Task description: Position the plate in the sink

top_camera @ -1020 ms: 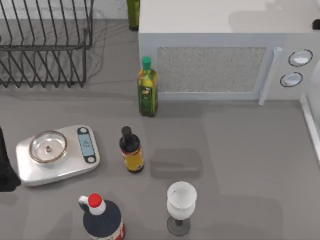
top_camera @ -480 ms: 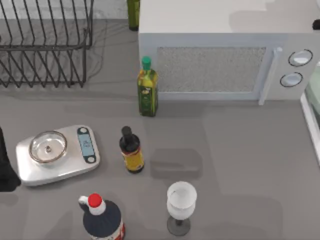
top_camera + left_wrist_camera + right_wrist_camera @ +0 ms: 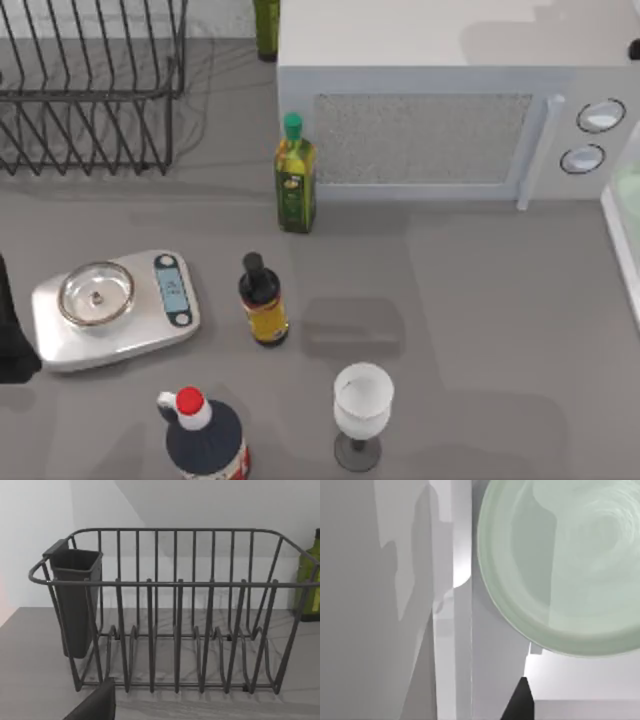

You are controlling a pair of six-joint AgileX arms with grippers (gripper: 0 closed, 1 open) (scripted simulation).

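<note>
A grey table (image 3: 480,320) carries everything. At the upper left of the frame stands a dark wire dish rack (image 3: 90,90), and a big white microwave (image 3: 440,110) fills the upper right. A green oil bottle (image 3: 294,175) stands just in front of the microwave's left corner. A kitchen scale (image 3: 115,308) sits at the left, a small dark bottle (image 3: 262,302) near the centre. Along the lower edge stand a red-capped dark bottle (image 3: 203,435) and a white goblet (image 3: 361,412). The sink (image 3: 618,245) rim runs down the right edge.
</note>
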